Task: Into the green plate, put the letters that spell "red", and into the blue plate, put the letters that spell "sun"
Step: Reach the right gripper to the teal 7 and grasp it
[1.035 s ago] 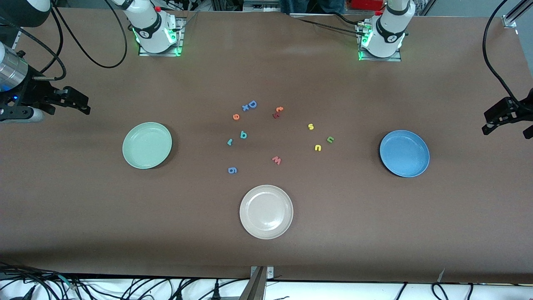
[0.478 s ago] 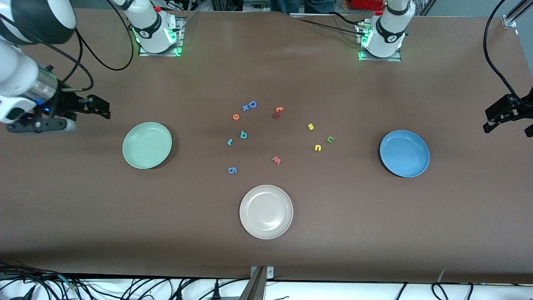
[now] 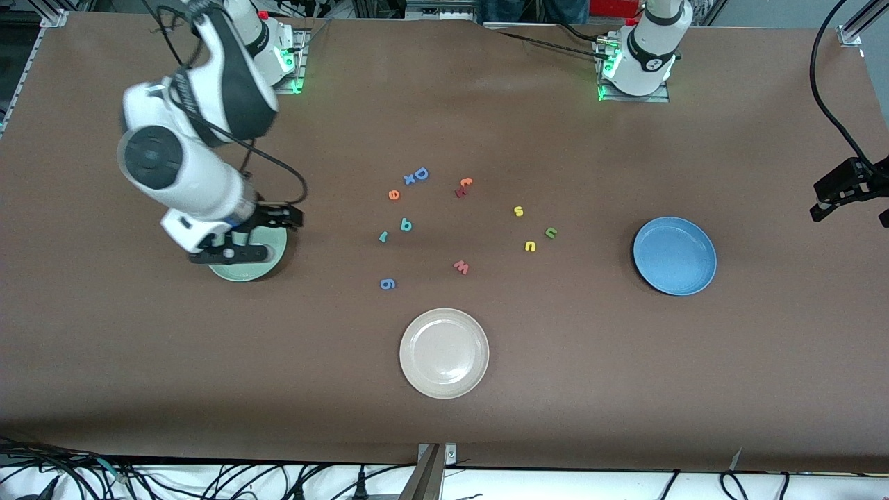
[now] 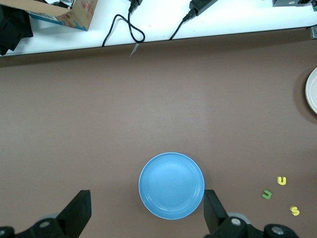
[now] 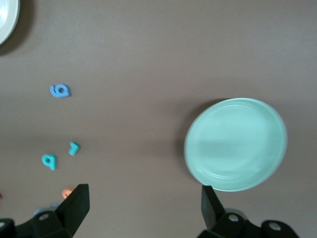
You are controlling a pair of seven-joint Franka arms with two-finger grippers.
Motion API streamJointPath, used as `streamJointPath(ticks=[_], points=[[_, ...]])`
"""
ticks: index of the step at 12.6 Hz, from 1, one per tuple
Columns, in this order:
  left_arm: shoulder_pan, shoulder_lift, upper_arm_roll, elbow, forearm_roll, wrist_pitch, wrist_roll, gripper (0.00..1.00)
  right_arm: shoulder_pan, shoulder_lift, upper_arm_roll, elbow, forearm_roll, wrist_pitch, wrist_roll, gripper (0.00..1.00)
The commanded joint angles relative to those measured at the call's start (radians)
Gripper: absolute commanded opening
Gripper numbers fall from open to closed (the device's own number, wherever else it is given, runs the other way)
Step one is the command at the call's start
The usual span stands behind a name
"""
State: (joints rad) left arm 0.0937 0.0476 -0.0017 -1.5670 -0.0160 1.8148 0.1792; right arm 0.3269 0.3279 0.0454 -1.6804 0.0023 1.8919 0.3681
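Note:
The teal r (image 3: 383, 237), teal d (image 3: 405, 224) and orange e (image 3: 394, 194) lie mid-table. The yellow s (image 3: 518, 211), green u/n (image 3: 551, 232) and yellow u/n (image 3: 530, 246) lie toward the blue plate (image 3: 674, 255). My right gripper (image 3: 295, 217) hangs open and empty over the edge of the green plate (image 3: 258, 271), hiding part of it. The right wrist view shows the green plate (image 5: 236, 144), r (image 5: 74, 148), d (image 5: 49, 161) and e (image 5: 67, 192) past the right gripper (image 5: 143, 210). My left gripper (image 3: 818, 201) waits open at the table's end; in its wrist view the left gripper (image 4: 146, 218) frames the blue plate (image 4: 171, 185).
A cream-white plate (image 3: 444, 353) sits nearer the front camera than the letters. Other letters lie among them: blue D (image 3: 421, 173), blue x (image 3: 409, 179), orange t (image 3: 466, 182), pink w (image 3: 461, 267), blue g (image 3: 387, 283). Cables hang near both table ends.
My right arm has swung in from the table's end to over the green plate. The left gripper has stayed in place. No letter or plate has moved.

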Motion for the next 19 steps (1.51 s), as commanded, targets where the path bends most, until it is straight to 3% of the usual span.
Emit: streamJointPath(ticks=[1,5,8,11,15,16,19], points=[[0.006,0.0,0.0,0.004,-0.015,-0.037,0.005,1.0,0.061,0.066,-0.006,-0.01,0.004,0.096,0.118,1.0],[0.003,-0.026,-0.003,0.004,-0.016,-0.08,0.003,1.0,0.139,0.146,-0.009,-0.048,0.004,0.225,0.267,1.0],[0.004,-0.025,-0.001,0.004,-0.015,-0.086,0.008,1.0,0.176,0.174,-0.007,-0.137,0.004,0.401,0.342,1.0],[0.006,-0.026,0.002,0.004,-0.015,-0.088,0.011,1.0,0.201,0.194,-0.009,-0.157,0.001,0.452,0.462,0.99],[0.004,-0.028,0.003,-0.027,-0.015,-0.103,0.008,1.0,0.254,0.217,-0.01,-0.199,0.001,0.541,0.561,0.8],[-0.002,-0.043,0.002,-0.071,-0.021,-0.103,0.016,1.0,0.254,0.217,-0.01,-0.203,-0.001,0.541,0.561,0.77],[-0.035,-0.054,-0.003,-0.137,-0.022,-0.091,0.002,1.0,0.261,0.22,-0.012,-0.252,-0.001,0.6,0.563,0.77]])
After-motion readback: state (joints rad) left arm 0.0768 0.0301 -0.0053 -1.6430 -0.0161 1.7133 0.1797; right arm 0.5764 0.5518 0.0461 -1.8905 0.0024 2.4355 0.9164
